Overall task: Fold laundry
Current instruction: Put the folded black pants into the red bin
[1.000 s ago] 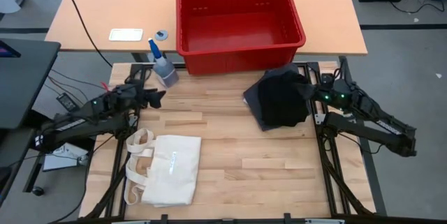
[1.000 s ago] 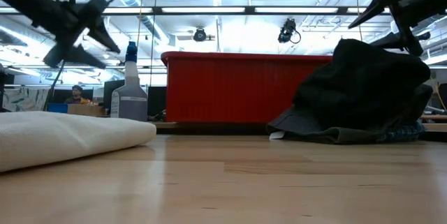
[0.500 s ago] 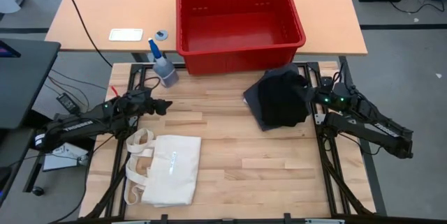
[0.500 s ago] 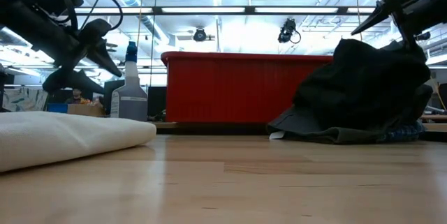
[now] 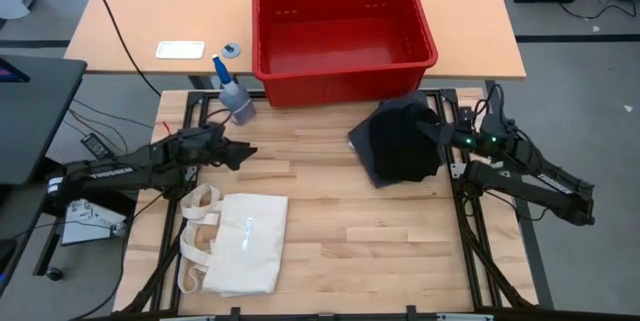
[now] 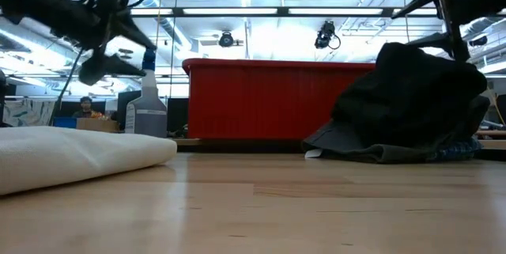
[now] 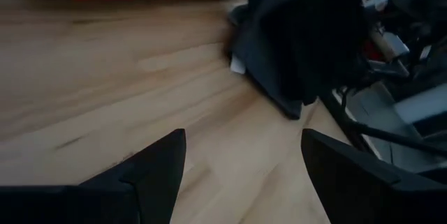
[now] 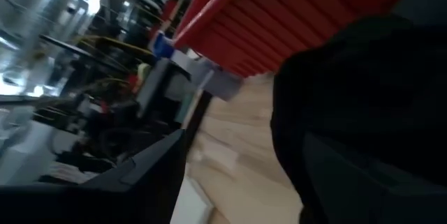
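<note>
High view, left pincer [image 5: 243, 151] wide open, empty, right pincer [image 5: 437, 132] parted against dark laundry [image 5: 400, 141]

Bright, even overhead light; soft shadows, blur in the wrist views.
Ceiling strip lights [image 6: 237, 10] glare white in the low view, leaving the left arm [image 6: 71, 17] a smeared dark silhouette. The desk [image 5: 330, 221] from above is evenly lit, shadows faint. The dark laundry [image 5: 400, 141] shows almost no detail. The right wrist view is heavily blurred; its fingers [image 8: 140, 182] are out of focus.
</note>
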Controlling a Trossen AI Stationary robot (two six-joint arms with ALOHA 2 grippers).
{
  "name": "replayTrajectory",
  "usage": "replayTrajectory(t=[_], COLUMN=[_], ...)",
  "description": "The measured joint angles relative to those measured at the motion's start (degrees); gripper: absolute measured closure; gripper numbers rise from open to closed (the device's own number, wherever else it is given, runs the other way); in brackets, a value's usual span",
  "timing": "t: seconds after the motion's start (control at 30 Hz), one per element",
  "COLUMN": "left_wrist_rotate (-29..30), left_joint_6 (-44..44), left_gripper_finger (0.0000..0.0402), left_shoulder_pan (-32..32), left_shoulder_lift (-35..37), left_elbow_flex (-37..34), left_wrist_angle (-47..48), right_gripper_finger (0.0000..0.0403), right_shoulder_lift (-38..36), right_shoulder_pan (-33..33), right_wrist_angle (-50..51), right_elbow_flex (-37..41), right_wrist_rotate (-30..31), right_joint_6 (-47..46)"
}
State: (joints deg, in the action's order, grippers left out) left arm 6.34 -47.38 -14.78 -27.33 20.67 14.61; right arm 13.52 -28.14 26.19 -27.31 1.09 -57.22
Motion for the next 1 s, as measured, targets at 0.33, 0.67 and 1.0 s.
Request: replayTrajectory(t=[0.33, 0.67, 1.0], left_wrist_rotate=[-0.32, -7.8, -12.86], left_joint_6=[6.67, 7.64, 10.75], left_gripper_finger=[0.0113, 0.0113, 0.0113], left_shoulder_pan=[0.3, 0.28, 0.1], left_shoulder_lift=[-21.39, -39.05, -50.51], left_elbow_flex=[13.06, 24.75, 36.24], left_wrist_angle=[-7.15, -9.41, -9.29], right_gripper_finger=[0.0126, 0.0127, 0.0127], right_shoulder_lift=[13.55, 26.78, 30.05], right_shoulder_pan=[0.0, 0.0, 1.03], right_wrist_angle=[8.71, 21.98, 26.62], right_elbow_flex=[-9.7, -18.46, -25.64], right_wrist_rotate=[-1.13, -2.07, -1.13], right_joint_6=[8.21, 14.51, 17.96])
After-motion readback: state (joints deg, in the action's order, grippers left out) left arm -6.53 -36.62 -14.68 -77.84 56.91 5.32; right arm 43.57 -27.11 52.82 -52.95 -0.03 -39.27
